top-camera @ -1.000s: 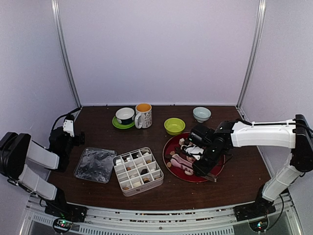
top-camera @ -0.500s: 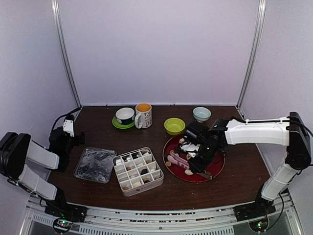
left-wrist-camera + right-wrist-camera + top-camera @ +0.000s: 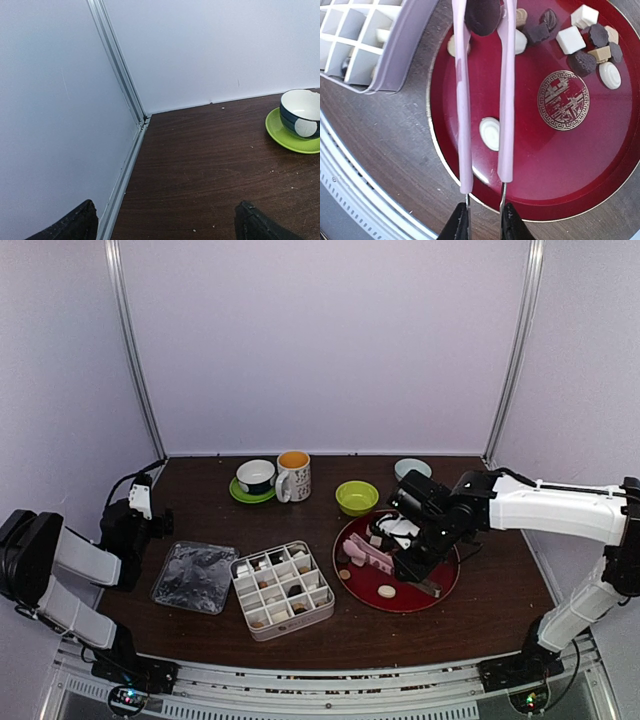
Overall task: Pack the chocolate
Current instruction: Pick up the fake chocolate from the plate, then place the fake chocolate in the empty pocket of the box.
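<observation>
My right gripper (image 3: pixel 415 562) is shut on the handle end of pink tongs (image 3: pixel 465 100) and holds them above the red plate (image 3: pixel 560 165). The tong tips pinch a dark brown chocolate (image 3: pixel 482 15) above the plate's edge next to the white compartment box (image 3: pixel 395 50). A round cream-white piece (image 3: pixel 490 133) lies under the tongs. Several dark, tan and white chocolates (image 3: pixel 590 50) lie at the plate's far side. The box (image 3: pixel 282 588) holds several pieces in its cells. My left gripper (image 3: pixel 165 225) is open and empty at the table's far left.
A clear plastic lid (image 3: pixel 193 577) lies left of the box. Along the back stand a cup on a green saucer (image 3: pixel 256 478), a mug (image 3: pixel 293 475), a green bowl (image 3: pixel 357 497) and a pale blue bowl (image 3: pixel 410 470). The left wrist view shows the cup (image 3: pixel 300 112) and the wall corner.
My right arm has risen, carrying the tongs with it. A cream piece near the plate's front edge has stayed in sight. The left arm has not moved.
</observation>
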`<state>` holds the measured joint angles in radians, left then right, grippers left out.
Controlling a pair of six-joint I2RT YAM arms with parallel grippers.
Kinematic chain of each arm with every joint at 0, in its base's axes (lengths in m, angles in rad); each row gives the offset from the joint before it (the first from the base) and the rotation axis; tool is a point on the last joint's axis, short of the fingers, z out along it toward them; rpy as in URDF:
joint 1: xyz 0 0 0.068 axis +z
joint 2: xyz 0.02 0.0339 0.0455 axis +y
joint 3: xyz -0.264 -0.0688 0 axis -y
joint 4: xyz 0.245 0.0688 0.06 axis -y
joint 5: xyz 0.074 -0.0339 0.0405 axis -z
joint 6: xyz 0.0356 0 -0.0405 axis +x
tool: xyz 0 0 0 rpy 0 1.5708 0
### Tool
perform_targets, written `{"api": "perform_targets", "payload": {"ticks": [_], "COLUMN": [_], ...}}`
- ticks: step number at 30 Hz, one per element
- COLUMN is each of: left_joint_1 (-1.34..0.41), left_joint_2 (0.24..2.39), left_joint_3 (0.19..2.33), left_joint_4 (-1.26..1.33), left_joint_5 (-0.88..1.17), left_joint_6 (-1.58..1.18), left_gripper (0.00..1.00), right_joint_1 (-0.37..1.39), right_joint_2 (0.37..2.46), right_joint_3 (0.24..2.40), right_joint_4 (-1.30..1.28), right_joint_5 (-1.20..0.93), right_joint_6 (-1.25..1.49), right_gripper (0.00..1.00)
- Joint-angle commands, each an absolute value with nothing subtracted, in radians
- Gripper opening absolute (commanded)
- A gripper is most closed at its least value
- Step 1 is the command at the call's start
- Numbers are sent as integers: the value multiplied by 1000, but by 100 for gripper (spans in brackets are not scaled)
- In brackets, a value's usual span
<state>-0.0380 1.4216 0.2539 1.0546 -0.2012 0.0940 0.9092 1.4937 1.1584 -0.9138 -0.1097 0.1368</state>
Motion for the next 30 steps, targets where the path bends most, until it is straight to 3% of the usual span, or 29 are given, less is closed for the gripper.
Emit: {"api": "perform_targets", "payload": {"ticks": [1,13,30], "left_joint_1": [-30,-30,-29], "left_joint_2": [1426,1428,1428], "left_joint_3": [271,271,272], "left_joint_4": [1112,1113,1113], "left_joint_5": [-204,-204,-203], "left_joint_6": [82,81,83], "left_gripper": [98,98,98], "right_joint_1": [957,1156,1244], "right_joint_2": [1458,1576,1812], "right_joint_3": [1208,1343,1491], "right_joint_4": [-939,-842,-732], "right_joint_5": [-156,-258,-259], "right_joint_6": [132,110,156], "right_gripper": [23,23,23]}}
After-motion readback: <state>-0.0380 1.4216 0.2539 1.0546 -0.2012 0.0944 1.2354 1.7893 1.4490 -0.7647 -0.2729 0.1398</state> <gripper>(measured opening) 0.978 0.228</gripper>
